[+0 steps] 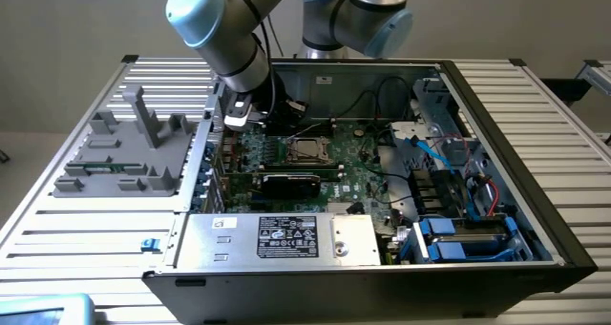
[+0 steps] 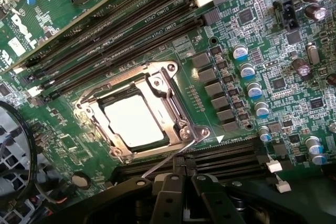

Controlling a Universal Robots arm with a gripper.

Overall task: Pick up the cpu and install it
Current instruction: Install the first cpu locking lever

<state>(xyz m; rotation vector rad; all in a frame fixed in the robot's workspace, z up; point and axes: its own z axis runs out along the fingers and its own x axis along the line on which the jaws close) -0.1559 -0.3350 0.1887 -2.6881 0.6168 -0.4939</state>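
Sitting apparently socketed, cpu [image 2: 135, 120] near gripper [image 2: 181, 190]

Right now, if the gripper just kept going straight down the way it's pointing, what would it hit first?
Probably the socket's thin lever, which lies just ahead of the shut gripper beside the metal frame around the cpu. Depth is hard to judge; it may meet the motherboard instead.

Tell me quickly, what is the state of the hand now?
Hand: closed, holding nothing; the cpu sits in its socket on the motherboard.
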